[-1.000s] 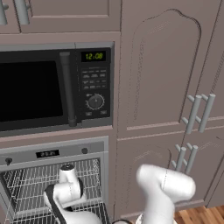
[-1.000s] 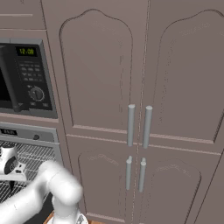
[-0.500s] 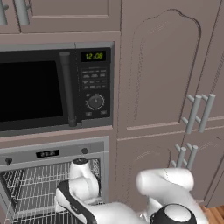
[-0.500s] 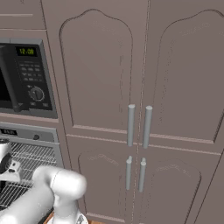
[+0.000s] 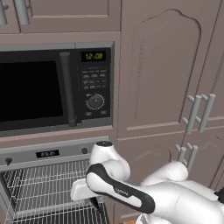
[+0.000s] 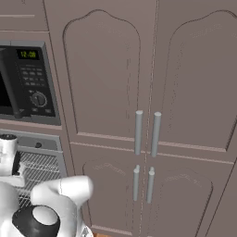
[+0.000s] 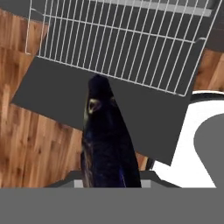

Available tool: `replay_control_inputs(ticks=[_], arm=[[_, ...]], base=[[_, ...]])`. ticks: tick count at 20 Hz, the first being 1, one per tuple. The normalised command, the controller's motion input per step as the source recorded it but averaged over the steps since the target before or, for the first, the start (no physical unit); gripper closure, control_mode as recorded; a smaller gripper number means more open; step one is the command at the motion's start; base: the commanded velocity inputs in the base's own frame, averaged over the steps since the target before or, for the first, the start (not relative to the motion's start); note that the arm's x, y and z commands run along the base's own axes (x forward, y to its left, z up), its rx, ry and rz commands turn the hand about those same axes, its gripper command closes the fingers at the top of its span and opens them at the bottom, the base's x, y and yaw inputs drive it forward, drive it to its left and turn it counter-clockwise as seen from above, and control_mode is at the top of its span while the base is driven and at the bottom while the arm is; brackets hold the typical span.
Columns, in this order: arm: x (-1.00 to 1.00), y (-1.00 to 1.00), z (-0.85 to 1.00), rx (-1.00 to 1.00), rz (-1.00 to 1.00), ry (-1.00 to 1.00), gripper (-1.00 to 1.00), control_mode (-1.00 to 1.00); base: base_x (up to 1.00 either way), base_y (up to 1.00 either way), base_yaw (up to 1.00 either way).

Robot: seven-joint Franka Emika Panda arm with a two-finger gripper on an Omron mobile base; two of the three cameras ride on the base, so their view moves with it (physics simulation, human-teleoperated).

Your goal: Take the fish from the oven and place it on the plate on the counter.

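In the hand view the fish (image 7: 107, 144), dark and slender, hangs head away from me between the jaws of my gripper (image 7: 109, 181), which is shut on it. Below it lie the oven's lowered dark door (image 7: 57, 94) and a pulled-out wire rack (image 7: 122, 39). In the left base view the gripper (image 5: 93, 202) hangs in front of the open oven (image 5: 43, 154), just above its rack (image 5: 39, 190). The right base view shows the oven (image 6: 39, 169) at the left edge. The plate and the counter are out of view.
A black microwave (image 5: 52, 87) sits directly above the oven. Tall brown cabinet doors with grey bar handles (image 6: 147, 132) stand to the right. Wooden floor (image 7: 30, 148) lies under the oven door. My own white arm (image 5: 175, 197) crosses the lower right.
The hand has risen and moved right from the oven rack, and the jaws have closed the last bit on the fish. The cameras have not moved.
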Motion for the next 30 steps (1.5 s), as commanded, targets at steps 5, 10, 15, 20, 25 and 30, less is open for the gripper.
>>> replay_control_inputs(ticks=[5,10,15,20,25,30], arm=[[-0.16,-0.27,1.0,0.07,0.0,-0.11,1.0,-1.0],[0.0,-0.33,1.0,0.03,0.0,-0.16,1.0,-1.0],[0.0,-0.5,1.0,0.03,0.0,-0.16,1.0,-1.0],[0.0,-0.64,1.0,0.04,0.0,-0.16,1.0,-1.0],[-0.01,-0.71,1.0,0.03,0.0,-0.13,1.0,-1.0],[-0.32,-0.79,0.97,0.0,0.0,-0.16,1.0,-1.0]], base=[[0.0,0.0,0.0],[0.0,0.0,0.0],[0.0,0.0,0.0],[0.0,0.0,0.0],[0.0,0.0,0.0],[0.0,0.0,0.0]])
